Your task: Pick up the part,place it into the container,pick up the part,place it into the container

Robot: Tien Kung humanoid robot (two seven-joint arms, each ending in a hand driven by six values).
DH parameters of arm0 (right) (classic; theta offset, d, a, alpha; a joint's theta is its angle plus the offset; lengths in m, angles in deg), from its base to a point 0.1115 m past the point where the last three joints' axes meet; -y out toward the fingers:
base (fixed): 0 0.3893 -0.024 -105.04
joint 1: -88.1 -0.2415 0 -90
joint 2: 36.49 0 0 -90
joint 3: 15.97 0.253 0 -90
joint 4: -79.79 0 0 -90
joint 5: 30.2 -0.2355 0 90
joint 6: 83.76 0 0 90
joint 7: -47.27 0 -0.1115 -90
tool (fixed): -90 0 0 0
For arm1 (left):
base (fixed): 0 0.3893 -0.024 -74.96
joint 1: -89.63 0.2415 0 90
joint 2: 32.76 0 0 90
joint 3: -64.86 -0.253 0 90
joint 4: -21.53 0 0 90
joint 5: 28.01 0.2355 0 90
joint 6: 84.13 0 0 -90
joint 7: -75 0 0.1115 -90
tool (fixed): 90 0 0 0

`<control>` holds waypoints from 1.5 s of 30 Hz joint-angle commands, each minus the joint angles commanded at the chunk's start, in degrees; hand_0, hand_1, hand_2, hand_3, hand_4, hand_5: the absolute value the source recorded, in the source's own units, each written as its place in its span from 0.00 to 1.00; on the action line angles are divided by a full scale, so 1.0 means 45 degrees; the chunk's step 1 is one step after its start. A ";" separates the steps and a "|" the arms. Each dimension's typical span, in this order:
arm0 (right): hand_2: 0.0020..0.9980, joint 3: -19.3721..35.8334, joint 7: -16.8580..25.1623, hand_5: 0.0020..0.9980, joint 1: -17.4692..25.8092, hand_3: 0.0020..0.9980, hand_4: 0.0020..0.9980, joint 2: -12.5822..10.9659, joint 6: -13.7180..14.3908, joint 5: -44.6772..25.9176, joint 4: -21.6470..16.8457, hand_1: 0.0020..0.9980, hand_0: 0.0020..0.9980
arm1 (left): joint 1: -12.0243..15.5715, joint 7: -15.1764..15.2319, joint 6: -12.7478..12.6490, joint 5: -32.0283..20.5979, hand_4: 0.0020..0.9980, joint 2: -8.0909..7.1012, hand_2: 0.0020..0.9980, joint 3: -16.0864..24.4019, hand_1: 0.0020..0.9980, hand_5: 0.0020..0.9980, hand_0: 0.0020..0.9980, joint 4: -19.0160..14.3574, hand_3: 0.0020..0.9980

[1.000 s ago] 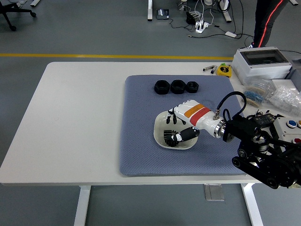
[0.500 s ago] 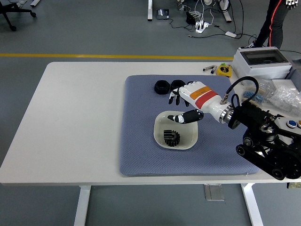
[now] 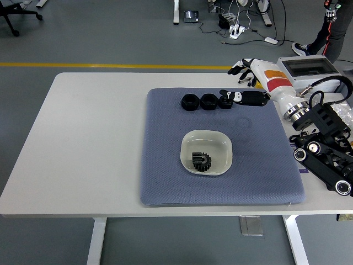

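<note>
one gear (image 3: pixel 202 161) sits in the white bowl (image 3: pixel 219 142) mid-mat | three black parts (image 3: pixel 207 101) in a row at 12 o'clock of it | right robot hand (image 3: pixel 247 81) spread, empty, at their 3 o'clock | parts look stiff, hefty, maybe slick, so I'd grab across the outer rim

The right hand (image 3: pixel 249 83) has lifted out of the bowl (image 3: pixel 207 152) and swung away toward two o'clock, fingers now spread and empty, leaving the gear (image 3: pixel 202 161) lying inside the bowl.
</note>
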 joint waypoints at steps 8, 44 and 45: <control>0.76 0.0852 0.0488 0.51 0.1437 0.65 0.95 -0.1576 -0.0731 -0.3959 -0.0379 0.66 0.60 | 0.0104 0.0083 -0.0088 -0.0309 0.67 -0.0020 0.75 -0.0155 0.72 0.65 0.71 0.0038 0.64; 0.83 1.0138 0.1048 0.86 1.0097 0.85 1.00 0.0657 -0.4114 -0.7511 -0.4633 0.80 0.81 | 0.0151 -0.0006 -0.0064 0.0702 0.67 0.0099 0.75 0.0291 0.71 0.65 0.70 0.0105 0.64; 0.83 1.0162 0.1037 0.86 1.0069 0.85 1.00 0.0664 -0.4099 -0.7505 -0.4624 0.80 0.81 | 0.0138 0.0010 -0.0077 0.0653 0.67 0.0097 0.75 0.0271 0.71 0.65 0.70 0.0108 0.64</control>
